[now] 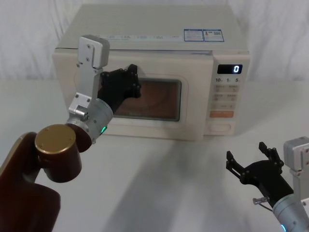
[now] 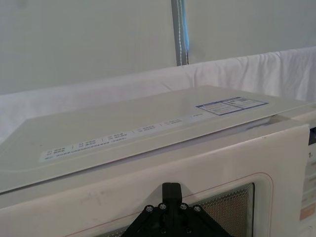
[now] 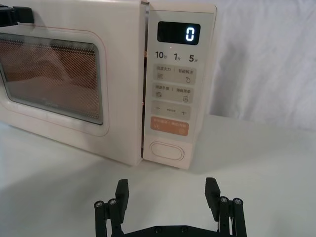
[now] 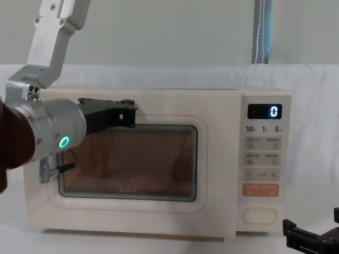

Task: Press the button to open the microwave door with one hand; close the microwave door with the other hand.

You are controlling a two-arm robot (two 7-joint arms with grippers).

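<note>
The right gripper (image 3: 168,195) has its fingers (image 3: 122,193) spread wide with nothing between them, hovering low over the white table (image 1: 159,179), and the button (image 3: 167,151) sits straight ahead of the fingertips, a bit above them and well apart, at the bottom of the control panel (image 3: 173,84). Just above that button is the orange rectangular button (image 3: 169,127), and further up is the black display (image 3: 178,33) reading 0. The left gripper (image 1: 129,82) is up against the microwave door (image 1: 145,96), with its fingertips at the upper left part of the dark window (image 4: 130,161). From the chest view its fingers (image 4: 119,114) look drawn close together, but I honestly can't tell if they're fully closed or just narrow, since the wrist view shows little more than a black tip (image 2: 172,192) poking up at the door's top edge. The door looks slightly ajar, standing a little forward of the panel, with a thin dark seam between the two in the right wrist view. The microwave (image 1: 149,63) sits beyond both sets of fingers, and a white cloth backdrop (image 2: 98,94) hangs behind it.
</note>
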